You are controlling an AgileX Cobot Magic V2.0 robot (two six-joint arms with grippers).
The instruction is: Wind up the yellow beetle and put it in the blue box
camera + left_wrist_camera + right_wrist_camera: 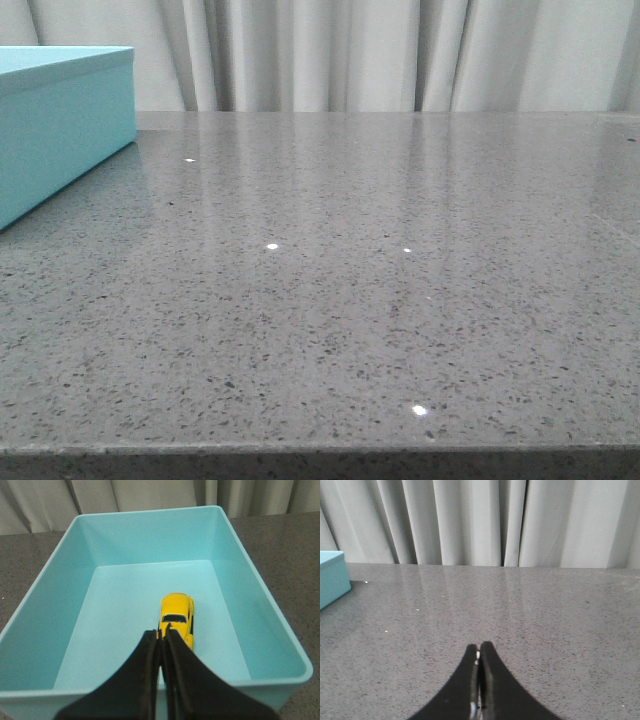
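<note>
The yellow beetle (176, 616) lies on the floor of the blue box (150, 540), seen in the left wrist view. My left gripper (161, 632) is shut and empty, held above the box over the car's near end, apart from it. The blue box also shows at the far left of the front view (60, 120) and in the right wrist view (332, 577). My right gripper (479, 651) is shut and empty above the bare table. Neither gripper shows in the front view, and the car is hidden there.
The grey speckled stone table (350, 300) spreads across the front view, its front edge at the bottom. Pale curtains (380, 50) hang behind the table's far edge.
</note>
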